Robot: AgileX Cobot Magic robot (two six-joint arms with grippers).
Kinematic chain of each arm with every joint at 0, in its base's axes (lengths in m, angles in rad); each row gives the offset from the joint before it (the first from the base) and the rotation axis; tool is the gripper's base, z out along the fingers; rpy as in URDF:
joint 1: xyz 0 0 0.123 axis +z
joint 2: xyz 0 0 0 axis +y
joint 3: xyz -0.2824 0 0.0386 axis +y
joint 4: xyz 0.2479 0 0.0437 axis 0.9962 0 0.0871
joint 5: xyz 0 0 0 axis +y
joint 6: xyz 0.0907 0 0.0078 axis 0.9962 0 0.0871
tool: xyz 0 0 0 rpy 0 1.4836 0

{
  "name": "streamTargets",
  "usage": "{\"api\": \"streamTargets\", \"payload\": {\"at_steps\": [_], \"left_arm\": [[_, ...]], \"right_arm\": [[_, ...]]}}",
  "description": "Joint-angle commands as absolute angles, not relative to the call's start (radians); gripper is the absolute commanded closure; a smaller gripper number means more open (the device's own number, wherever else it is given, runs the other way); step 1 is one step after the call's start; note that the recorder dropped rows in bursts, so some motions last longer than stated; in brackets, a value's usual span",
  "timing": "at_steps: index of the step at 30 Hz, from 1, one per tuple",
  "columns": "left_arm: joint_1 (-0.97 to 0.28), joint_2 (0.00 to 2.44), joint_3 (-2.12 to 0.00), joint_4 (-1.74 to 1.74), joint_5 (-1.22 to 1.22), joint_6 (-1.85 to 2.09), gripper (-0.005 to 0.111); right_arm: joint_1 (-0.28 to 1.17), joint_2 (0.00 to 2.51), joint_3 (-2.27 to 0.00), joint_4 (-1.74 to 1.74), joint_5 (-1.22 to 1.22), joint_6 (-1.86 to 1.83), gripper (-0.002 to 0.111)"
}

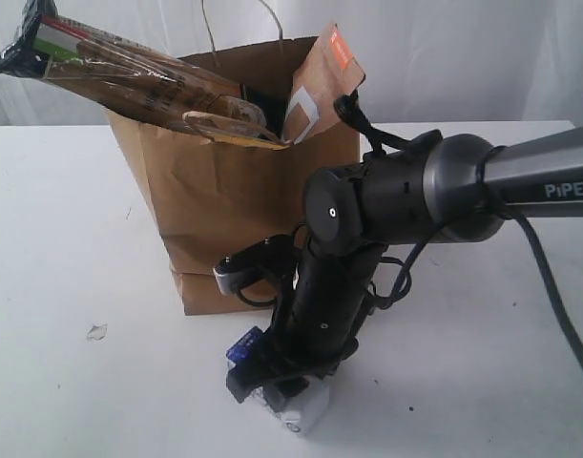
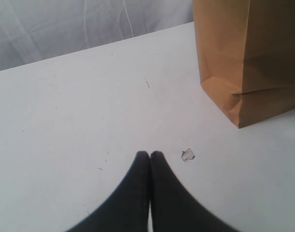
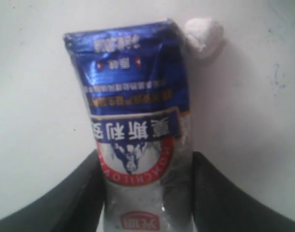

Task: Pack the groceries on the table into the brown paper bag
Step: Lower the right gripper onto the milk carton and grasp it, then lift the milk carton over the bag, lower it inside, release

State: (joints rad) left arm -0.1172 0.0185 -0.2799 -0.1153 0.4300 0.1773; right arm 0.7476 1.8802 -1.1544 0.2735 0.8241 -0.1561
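Note:
The brown paper bag (image 1: 224,191) stands upright on the table (image 1: 62,239). The long spaghetti pack (image 1: 129,72) and the brown pouch with orange label (image 1: 324,76) stick out of its top. In front of the bag, my right gripper (image 1: 272,386) reaches down at the blue-white pouch (image 1: 243,345). In the right wrist view the pouch (image 3: 137,116) fills the gap, and my right gripper (image 3: 147,159) is shut on its white end. My left gripper (image 2: 149,153) is shut and empty, high over the table (image 2: 65,106), left of the bag (image 2: 248,58). Jar, container and can are hidden.
A small white crumb (image 2: 188,154) shows beside the left fingertips in the left wrist view; it also shows in the exterior view as the crumb (image 1: 96,332). A white lump (image 3: 203,35) sits by the pouch's blue end. The right arm (image 1: 396,200) crosses in front of the bag.

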Motion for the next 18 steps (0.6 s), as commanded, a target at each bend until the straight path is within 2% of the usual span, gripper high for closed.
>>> {"api": "streamTargets", "payload": {"at_steps": [1,10,13,16,18], "left_arm": [[-0.127,0.011,-0.274,-0.125,0.435,0.179,0.107],[-0.127,0.011,-0.274,-0.125,0.435,0.179,0.107],[-0.127,0.011,-0.274,-0.125,0.435,0.179,0.107],[-0.127,0.011,-0.274,-0.125,0.426,0.179,0.107],[-0.127,0.011,-0.274,-0.125,0.421,0.179,0.107]], "right_arm": [[0.746,1.865,-1.156,0.325,0.902,-0.152,0.081],[0.749,1.724,-1.196,0.545,1.079,-0.266,0.081],[0.749,1.618,-1.284,0.823,1.192,-0.426,0.081],[0.749,1.562,-1.369,1.040,1.191,-0.561,0.081],[0.749,1.537,-1.439,1.123,1.105,-0.704,0.081]]}}
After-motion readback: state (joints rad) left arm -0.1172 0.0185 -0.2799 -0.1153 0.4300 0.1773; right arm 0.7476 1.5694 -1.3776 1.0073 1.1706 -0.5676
